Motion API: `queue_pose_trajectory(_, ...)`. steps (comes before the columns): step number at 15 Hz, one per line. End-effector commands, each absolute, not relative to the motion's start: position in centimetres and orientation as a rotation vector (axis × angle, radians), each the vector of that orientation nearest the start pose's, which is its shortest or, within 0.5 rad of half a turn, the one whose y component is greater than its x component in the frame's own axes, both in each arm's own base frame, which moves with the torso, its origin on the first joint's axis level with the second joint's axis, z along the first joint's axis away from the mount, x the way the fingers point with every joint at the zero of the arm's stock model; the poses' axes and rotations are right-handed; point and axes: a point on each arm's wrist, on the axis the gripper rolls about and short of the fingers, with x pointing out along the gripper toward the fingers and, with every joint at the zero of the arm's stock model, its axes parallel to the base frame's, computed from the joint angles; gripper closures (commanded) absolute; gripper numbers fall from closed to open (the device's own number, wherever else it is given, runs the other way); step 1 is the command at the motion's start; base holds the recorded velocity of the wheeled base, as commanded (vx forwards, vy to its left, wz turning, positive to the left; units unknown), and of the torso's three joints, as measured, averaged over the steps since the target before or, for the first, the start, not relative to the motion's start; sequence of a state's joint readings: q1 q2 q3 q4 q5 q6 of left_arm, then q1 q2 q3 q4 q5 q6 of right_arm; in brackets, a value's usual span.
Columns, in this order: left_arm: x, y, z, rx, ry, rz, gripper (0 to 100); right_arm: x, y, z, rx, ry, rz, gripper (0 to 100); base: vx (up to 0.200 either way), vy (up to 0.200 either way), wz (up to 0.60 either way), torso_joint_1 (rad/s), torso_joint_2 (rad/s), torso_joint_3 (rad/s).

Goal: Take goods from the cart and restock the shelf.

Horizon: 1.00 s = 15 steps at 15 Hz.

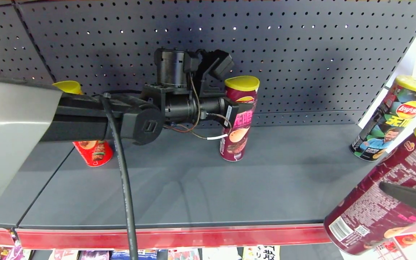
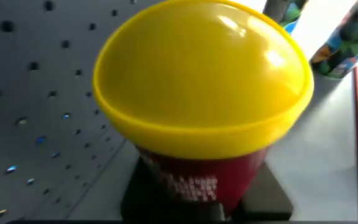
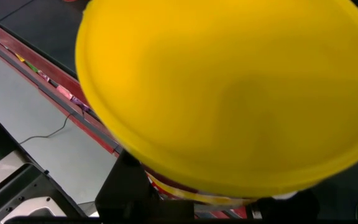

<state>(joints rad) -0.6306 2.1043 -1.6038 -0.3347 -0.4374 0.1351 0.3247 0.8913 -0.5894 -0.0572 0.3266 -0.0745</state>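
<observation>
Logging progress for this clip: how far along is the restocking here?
Done: a red can and a blue can stand on the shelf. In hand: the left gripper grips a maroon can upright near the back panel, seemingly down on the shelf; the right gripper holds a second maroon can, tilted, past the shelf's front edge. Left: release the first, place the second.

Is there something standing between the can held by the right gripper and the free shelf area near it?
Nothing visible. The tilted maroon can faces bare shelf. The upright maroon can stands farther back, and the dark can stands behind on the right.
</observation>
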Motion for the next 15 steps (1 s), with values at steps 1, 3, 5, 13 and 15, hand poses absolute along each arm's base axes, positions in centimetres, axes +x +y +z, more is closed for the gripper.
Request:
queue_pose_trajectory(1,34.9,-27.0,22.3,0.132,0.111,-1.087,100,9.2,3.9,22.6,-0.072,0.233,0.658,100,0.0,0.0,0.0,0.0,0.0,0.0)
queue_pose_trajectory(3,34.3,-26.6,23.3,0.128,0.092,-1.091,100,9.3,3.9,22.5,-0.072,0.239,0.659,100,0.0,0.0,0.0,0.0,0.0,0.0)
queue_pose_trajectory(5,33.5,-26.1,24.1,0.117,0.087,-1.095,100,9.3,3.9,22.5,-0.073,0.236,0.66,100,0.0,0.0,0.0,0.0,0.0,0.0)
queue_pose_trajectory(13,25.0,-23.1,23.3,0.137,0.164,-1.183,100,9.3,3.9,22.8,-0.071,0.228,0.661,100,0.0,0.0,0.0,0.0,0.0,0.0)
queue_pose_trajectory(15,23.7,-22.8,22.9,0.133,0.165,-1.199,100,9.3,3.9,22.8,-0.072,0.228,0.662,100,0.0,0.0,0.0,0.0,0.0,0.0)
